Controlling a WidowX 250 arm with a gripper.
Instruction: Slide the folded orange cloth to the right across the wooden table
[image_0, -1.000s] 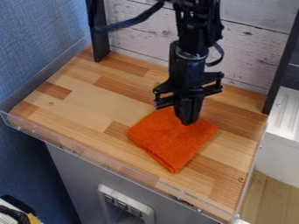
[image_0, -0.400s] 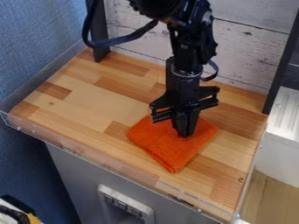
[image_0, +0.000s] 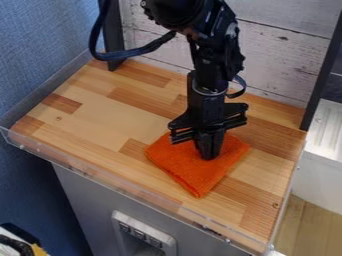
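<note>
One orange cloth (image_0: 194, 177) is laid flat on one wooden worktop (image_0: 100, 122), right of its middle in the view, with its folded layers seen along the lower left edge. Over the cloth's upper part, one black gripper (image_0: 208, 156) is held pointing down; its two fingers are pressed together, their tips at the cloth, though whether any fabric is caught between them cannot be told. The worktop is flanked by two dark posts (image_0: 321, 85) and backed by one whitish plank wall (image_0: 284, 62). Below, in one grey cabinet (image_0: 87, 200), one pale panel (image_0: 167, 240) with three dark square fittings is seen.
</note>
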